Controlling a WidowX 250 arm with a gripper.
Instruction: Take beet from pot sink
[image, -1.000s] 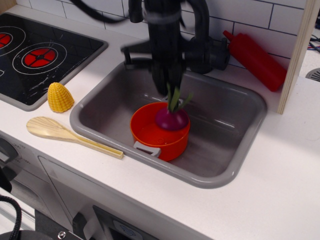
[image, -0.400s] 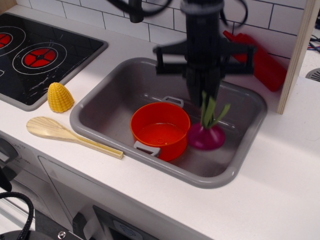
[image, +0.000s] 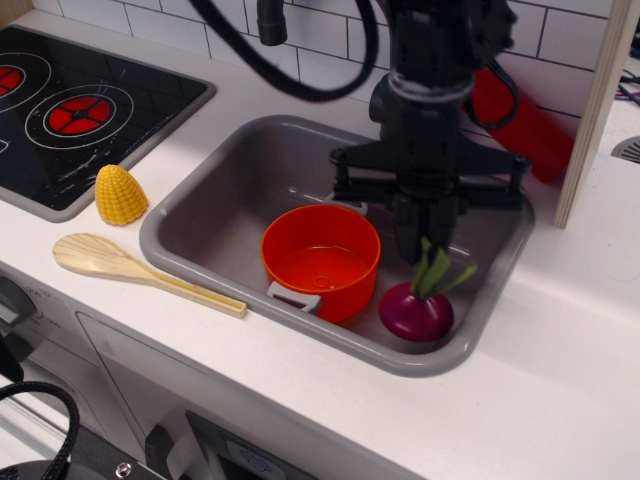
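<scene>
The beet (image: 414, 312), a magenta bulb with green leaves, is low in the front right corner of the grey sink (image: 222, 172), just right of the pot. The orange-red pot (image: 320, 262) stands in the middle of the sink and looks empty. My gripper (image: 424, 243) hangs straight above the beet, shut on the tops of its leaves. I cannot tell whether the bulb touches the sink floor.
A yellow corn cob (image: 121, 194) and a wooden spoon (image: 138, 269) lie on the white counter left of the sink. The black stovetop (image: 80, 110) is at the far left. A red bottle (image: 522, 122) lies behind the sink, by a wooden post (image: 598, 100).
The beet has left the pot: my gripper carried it by the leaves to the right over the rim, then down and forward into the sink's front right corner. The pot has not moved.
</scene>
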